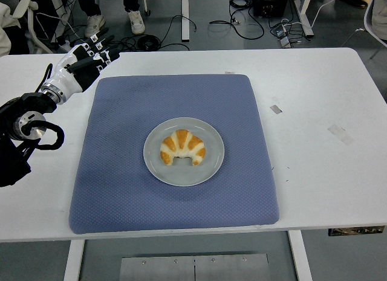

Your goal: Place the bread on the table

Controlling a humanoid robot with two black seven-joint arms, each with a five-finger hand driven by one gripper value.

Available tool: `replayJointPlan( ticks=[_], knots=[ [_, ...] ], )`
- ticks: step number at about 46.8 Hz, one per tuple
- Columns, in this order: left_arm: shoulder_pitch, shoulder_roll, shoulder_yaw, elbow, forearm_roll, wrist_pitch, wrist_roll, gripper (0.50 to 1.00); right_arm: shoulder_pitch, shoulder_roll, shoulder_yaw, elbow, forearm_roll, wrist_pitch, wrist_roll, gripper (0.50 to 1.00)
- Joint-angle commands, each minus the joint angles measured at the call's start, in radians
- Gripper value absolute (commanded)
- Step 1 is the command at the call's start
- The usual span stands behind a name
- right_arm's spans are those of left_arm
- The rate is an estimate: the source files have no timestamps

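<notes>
A white table [314, 172] fills most of what I can see, its near edge running along the bottom. Spread over the middle of it is a big blue-grey mat [121, 172], roughly square with rounded corners and a dimpled surface. A round grey plate [208, 167] sits near the centre of the mat, and on the plate lies the bread [182, 147], a crescent-shaped croissant with golden-brown and pale stripes, its two tips pointing toward the near edge. It rests wholly on the plate, touching nothing else.

The left arm [24, 127] comes in from the left edge, black at the joints with a white forearm cover, and reaches up along the far left of the table. Its left hand [87, 58] hangs over the bare tabletop just off the mat's far left corner, well apart from the plate. The fingers [106, 51] are stretched out and slightly fanned, pointing away toward the far side, holding nothing.

On the bare right side of the table are two small pieces of tape [276, 109], one close to the mat's edge and another [340, 133] further right.

Beyond the table's far edge, the grey floor shows tangled black cables [242, 21] and a person's white shoes [136, 21].
</notes>
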Motion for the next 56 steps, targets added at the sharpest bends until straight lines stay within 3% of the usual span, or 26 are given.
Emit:
replayJointPlan(
  ticks=[1, 32, 56],
  knots=[
    [-0.009, 0.003, 0.010, 0.000, 0.001, 0.017, 0.000, 0.981, 0.000, 0.000, -0.001, 0.000, 0.000, 0.000, 0.000, 1.000],
    [-0.011, 0.012, 0.013, 0.005, 0.009, 0.019, -0.003, 0.981, 0.000, 0.000, 0.001, 0.000, 0.000, 0.000, 0.000, 1.000],
    [-0.011, 0.014, 0.090, -0.002, 0.017, 0.022, -0.003, 0.981, 0.000, 0.000, -0.001, 0.000, 0.000, 0.000, 0.000, 1.000]
  ],
)
